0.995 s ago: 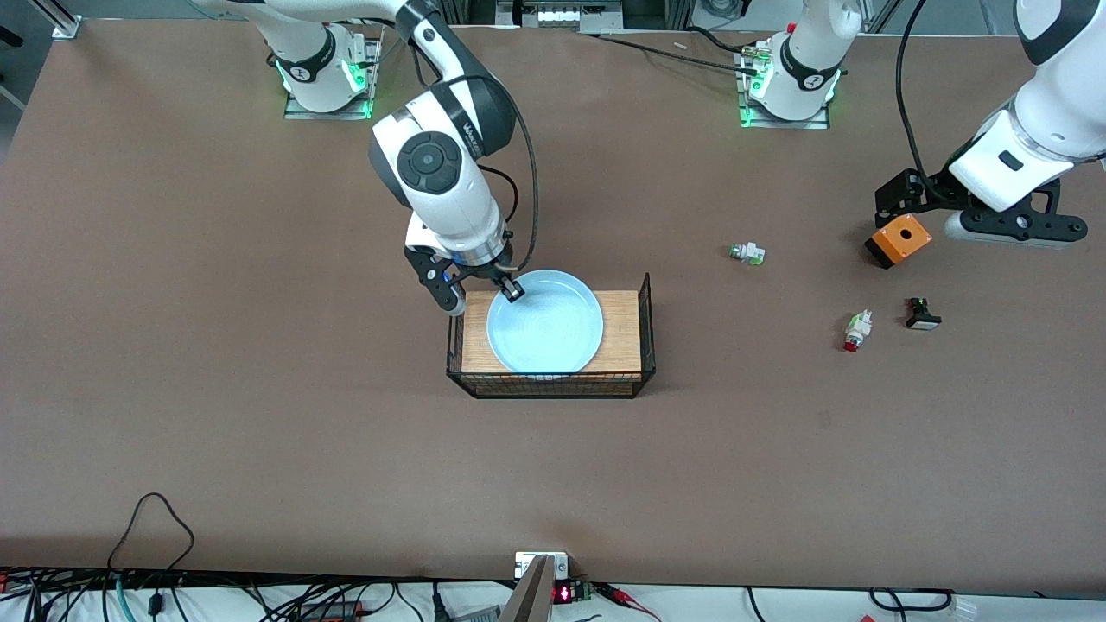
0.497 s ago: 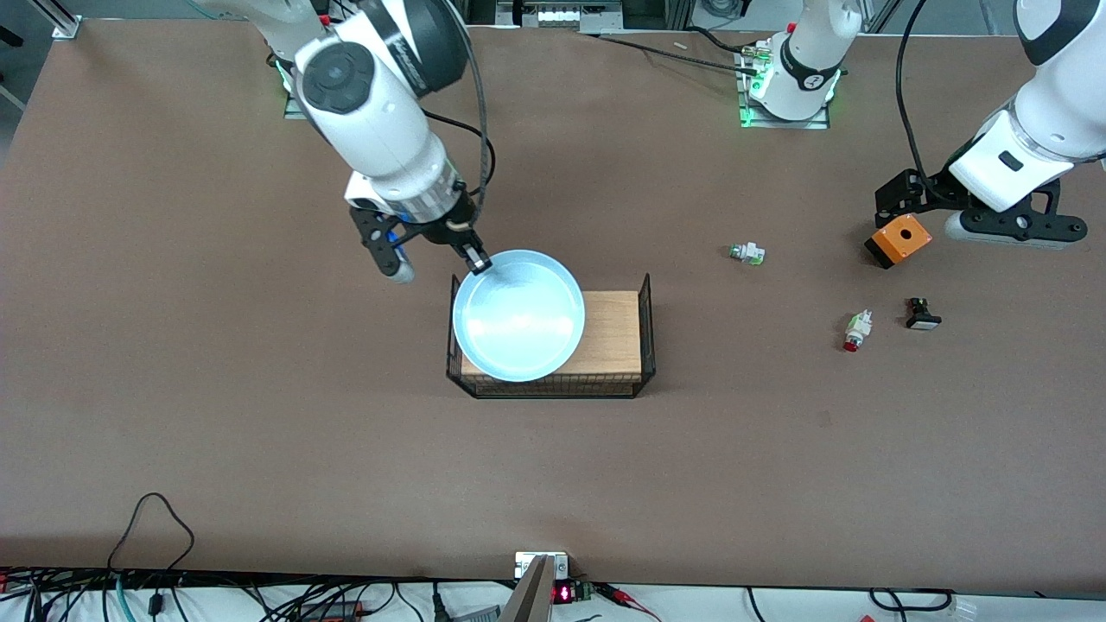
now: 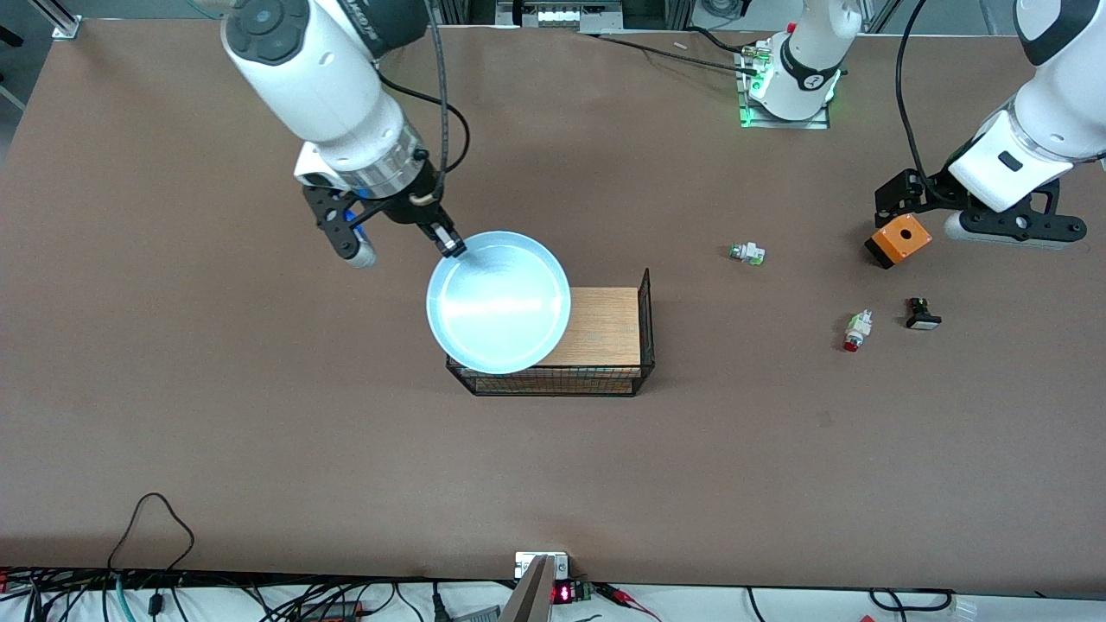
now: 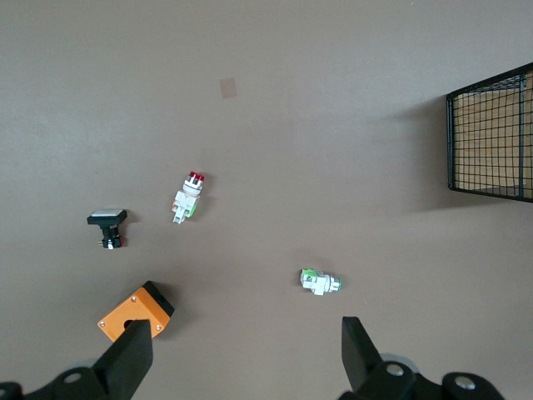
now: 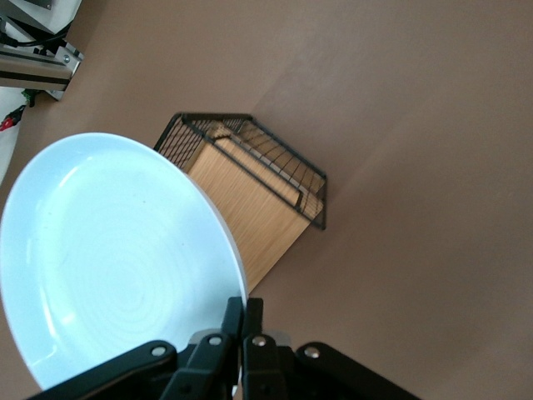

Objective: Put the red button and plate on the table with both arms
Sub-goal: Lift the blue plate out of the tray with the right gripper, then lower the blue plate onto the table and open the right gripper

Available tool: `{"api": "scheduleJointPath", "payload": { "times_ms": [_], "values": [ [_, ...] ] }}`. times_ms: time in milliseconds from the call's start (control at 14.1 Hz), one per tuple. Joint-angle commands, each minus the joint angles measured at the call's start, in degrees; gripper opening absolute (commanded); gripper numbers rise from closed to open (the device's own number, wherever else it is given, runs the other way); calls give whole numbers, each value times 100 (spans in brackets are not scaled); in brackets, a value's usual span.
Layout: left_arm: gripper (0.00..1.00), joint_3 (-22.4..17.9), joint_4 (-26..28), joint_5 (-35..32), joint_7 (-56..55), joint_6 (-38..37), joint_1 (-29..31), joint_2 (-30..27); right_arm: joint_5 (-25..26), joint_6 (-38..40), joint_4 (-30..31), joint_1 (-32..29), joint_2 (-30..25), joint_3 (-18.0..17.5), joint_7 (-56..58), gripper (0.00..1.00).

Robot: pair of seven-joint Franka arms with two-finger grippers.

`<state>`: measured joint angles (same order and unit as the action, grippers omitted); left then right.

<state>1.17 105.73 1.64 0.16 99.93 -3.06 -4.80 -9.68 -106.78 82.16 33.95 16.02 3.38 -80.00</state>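
Right gripper [image 3: 448,242]: fingers pinched tight on the rim of the plate [image 3: 498,301], at the edge nearest the right arm's base; the right wrist view shows the two fingertips [image 5: 242,315] pressed together with the rim between them. Plate held up in the air, pale blue, hollow side up, hanging over the right-arm end of the wire rack [image 3: 605,380] and partly over bare table [image 3: 259,415] beside it. Rack has a wood floor [image 3: 605,324], uncovered at its left-arm end. Left gripper [image 4: 241,354]: fingers spread wide, nothing between them, hovering over the table at the left arm's end, above the orange box [image 3: 899,239]. Left arm waits. Red button [image 3: 856,329] lies on its side on the table, red cap pointing toward the front camera, well apart from both grippers and nearer to the front camera than the orange box. Just beside it, toward the left arm's end, a black part with white cap [image 3: 922,314]. A green-tipped white part [image 3: 746,253] lies between the rack and the orange box, apart from both.
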Motion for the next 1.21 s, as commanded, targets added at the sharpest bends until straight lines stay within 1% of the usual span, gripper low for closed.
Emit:
{"api": "scheduleJointPath", "payload": {
  "times_ms": [0, 142, 355, 497, 568, 639, 781, 923, 995, 1137],
  "values": [
    [100, -3, -61, 30, -51, -88, -19, 5, -105, 726, -253, -519, -11, -13, 1263, 0],
    [100, -3, -70, 30, -51, -88, -28, 14, -105, 1052, -253, -1063, -29, -13, 2492, 0],
    [100, -3, -79, 30, -42, -229, -28, 14, -96, 1299, -253, -1854, -20, -48, 4170, 0],
    [100, -3, -184, 30, -51, -255, -28, 75, -8, 1492, -227, -2267, 50, -48, 5452, 0],
    [100, -3, -184, 30, -51, -255, -37, 76, 36, 1519, -123, -2383, 77, -48, 5843, 0],
    [100, -3, -184, 30, -51, -255, -28, 76, 184, 1467, 122, -2480, 51, -39, 6351, 0],
    [100, -3, -193, 30, -51, -264, -37, 76, 684, 1240, 527, -2612, 42, -48, 6916, 0],
    [100, -11, -193, 30, -51, -264, -28, 84, 695, 653, 1123, -2884, -11, -48, 7592, 0],
    [100, -3, -193, 30, -51, -264, -28, 76, 687, 267, 1535, -2998, -63, -48, 7918, 0],
    [100, -3, -202, 30, -51, -264, -28, 84, 687, -507, 2335, -3183, -160, -48, 8183, 0]
  ]
}}
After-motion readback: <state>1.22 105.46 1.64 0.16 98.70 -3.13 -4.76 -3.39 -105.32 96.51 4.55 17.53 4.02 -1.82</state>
